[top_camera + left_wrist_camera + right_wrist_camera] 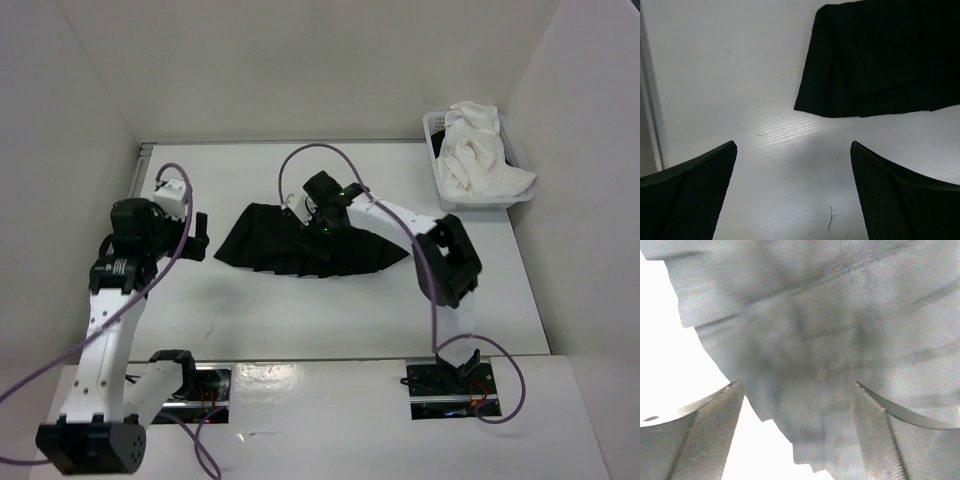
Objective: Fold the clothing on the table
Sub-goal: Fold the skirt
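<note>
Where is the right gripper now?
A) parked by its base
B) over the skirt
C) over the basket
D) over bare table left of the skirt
B: the right gripper sits above the skirt, whose fabric fills its wrist view.

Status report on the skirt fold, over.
Left gripper open, clear of skirt. Right gripper open, over skirt. Skirt flat on table. Basket far corner, out of the way.

Black pleated skirt (262, 242) lies flat, seemingly folded, mid white table (300, 320).
</note>
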